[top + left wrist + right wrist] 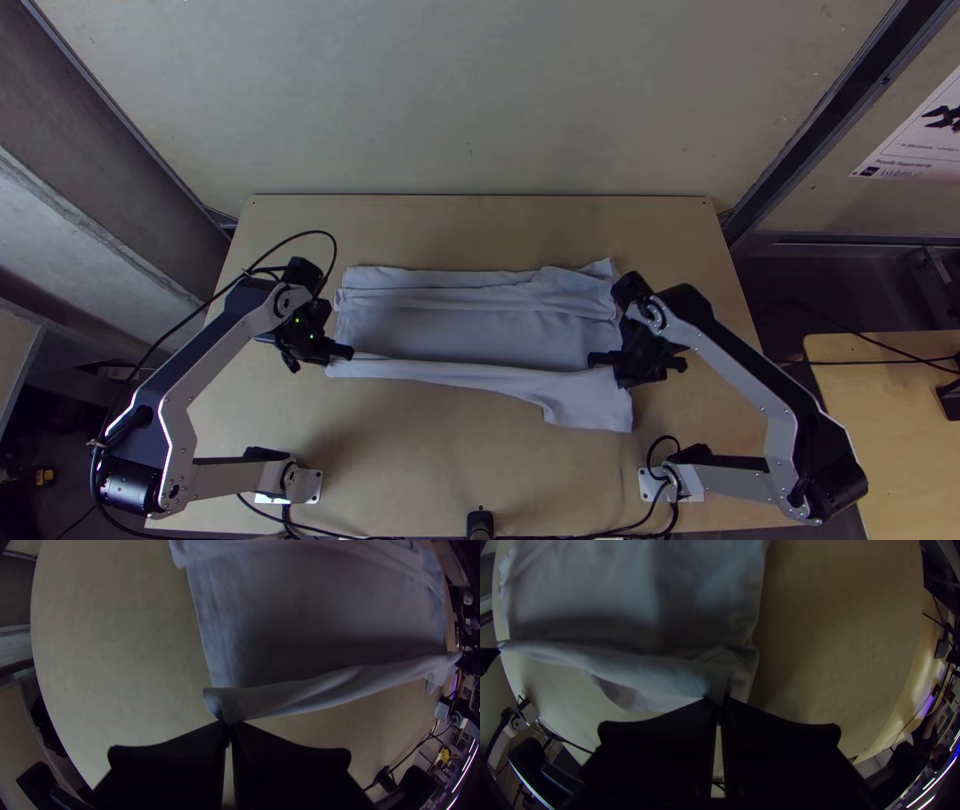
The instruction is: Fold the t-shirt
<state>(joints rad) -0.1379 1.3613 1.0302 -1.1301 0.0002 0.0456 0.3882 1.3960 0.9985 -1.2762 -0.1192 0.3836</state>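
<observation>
Pale grey wall point(470, 90) stands beyond the far edge of your light wooden bench point(480, 215), with a printed poster point(915, 135) up at the right and a second wooden table point(885, 450) beside you on that same side. Across the middle of your bench you have the pale t-shirt point(460, 337), laid out as a wide strip between the two arms, with creased layers of cloth running along its far side. Along its near side, a narrow band of fabric point(440, 374) stretches from one gripper to the other, and towards the right a loose flap point(597, 405) spreads out nearer to you. Your left gripper point(322, 356) is at the near left corner of the shirt, its jaws closed on a pinch of that corner, as you can see from the left wrist. Your right gripper point(630, 372) is by the shirt's right edge, and its jaws are likewise clamped on the near band, with some cloth bunched just beside them.
</observation>
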